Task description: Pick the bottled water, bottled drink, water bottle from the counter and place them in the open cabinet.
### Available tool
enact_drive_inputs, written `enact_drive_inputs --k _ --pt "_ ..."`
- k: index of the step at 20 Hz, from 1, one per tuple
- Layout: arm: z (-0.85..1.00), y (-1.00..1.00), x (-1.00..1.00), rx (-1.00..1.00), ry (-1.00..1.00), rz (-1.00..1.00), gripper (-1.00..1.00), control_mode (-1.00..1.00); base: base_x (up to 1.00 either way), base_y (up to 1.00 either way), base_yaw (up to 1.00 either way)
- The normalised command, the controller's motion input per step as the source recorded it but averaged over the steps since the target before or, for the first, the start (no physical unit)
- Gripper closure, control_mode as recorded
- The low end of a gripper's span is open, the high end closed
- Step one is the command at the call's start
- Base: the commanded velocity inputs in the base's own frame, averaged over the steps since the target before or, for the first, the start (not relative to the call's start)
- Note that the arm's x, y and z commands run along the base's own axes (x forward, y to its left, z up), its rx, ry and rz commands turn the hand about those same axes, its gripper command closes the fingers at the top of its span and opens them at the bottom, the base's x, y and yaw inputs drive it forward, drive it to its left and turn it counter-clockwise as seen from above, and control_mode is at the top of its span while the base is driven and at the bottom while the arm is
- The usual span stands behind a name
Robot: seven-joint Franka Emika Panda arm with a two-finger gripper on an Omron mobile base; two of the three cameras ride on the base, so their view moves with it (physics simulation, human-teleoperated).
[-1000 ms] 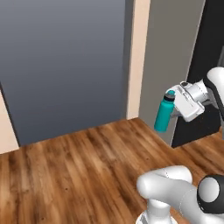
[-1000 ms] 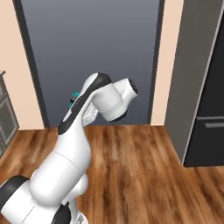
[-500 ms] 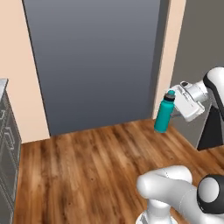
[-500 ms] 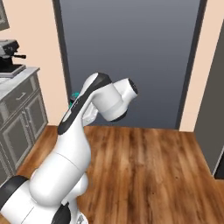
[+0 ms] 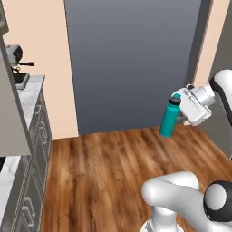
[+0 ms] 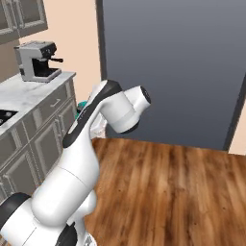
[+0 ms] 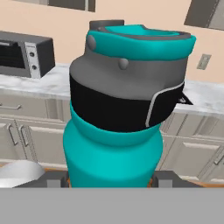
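Note:
The water bottle [image 5: 169, 120], a tall teal flask with a dark lid, hangs upright in the air over the wooden floor, and my gripper [image 5: 178, 113] is shut on its upper part from the right. In the hand view the water bottle [image 7: 114, 113] stands large between the two dark fingertips [image 7: 54, 178]. In the right base view a teal sliver of the water bottle [image 6: 82, 104] peeks out behind my arm. The bottled water and the bottled drink are out of view. I cannot tell whether the beige panel [image 5: 10, 108] at the left belongs to the open cabinet.
A coffee machine [image 5: 16, 60] [image 6: 38, 59] stands on a marble worktop [image 6: 29, 91] over grey drawers [image 5: 40, 136] at the left. A dark grey wall panel [image 5: 131, 63] is straight ahead. A grey toaster oven [image 7: 25, 54] sits on a marble top beyond the bottle.
The whole picture has swung: the base has turned left, bringing the worktop and coffee machine into view. The bottle stays in my gripper in the same pose.

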Motion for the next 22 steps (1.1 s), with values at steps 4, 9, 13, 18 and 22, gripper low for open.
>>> enact_drive_inputs --k 4,9,13,18,22 --pt "0.0 0.0 0.0 0.0 0.0 0.0 1.0 1.0 -0.25 0.45 0.24" --pt "0.0 0.0 0.0 0.0 0.0 0.0 1.0 1.0 -0.22 0.47 0.24" --pt "0.0 0.0 0.0 0.0 0.0 0.0 1.0 1.0 -0.24 0.47 0.25" --pt "0.0 0.0 0.0 0.0 0.0 0.0 1.0 1.0 -0.28 0.45 0.25" --pt "0.0 0.0 0.0 0.0 0.0 0.0 1.0 1.0 -0.23 0.41 0.24"
